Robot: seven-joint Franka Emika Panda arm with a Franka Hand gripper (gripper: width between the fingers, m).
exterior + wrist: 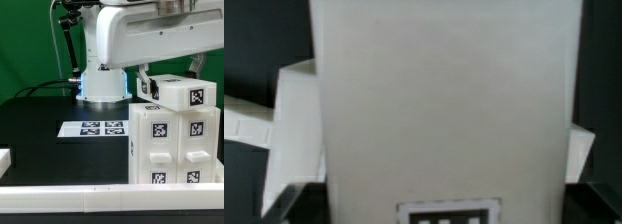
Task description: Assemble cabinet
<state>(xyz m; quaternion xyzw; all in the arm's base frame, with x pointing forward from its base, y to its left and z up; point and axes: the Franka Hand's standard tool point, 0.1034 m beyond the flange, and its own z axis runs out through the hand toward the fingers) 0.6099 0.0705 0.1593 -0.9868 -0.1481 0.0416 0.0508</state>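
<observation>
The cabinet is a large white box with tagged faces at the exterior view's right. On its top rests a white tagged block, slightly tilted. My gripper reaches it from above. In the wrist view the same block fills the frame, with a tag near its edge. My gripper is shut on the block, one dark finger against each of its sides. More white cabinet shows beside and behind the block.
The marker board lies flat on the black table in front of the arm's base. A long white rail runs along the near edge. A small white piece sits at the exterior view's left edge.
</observation>
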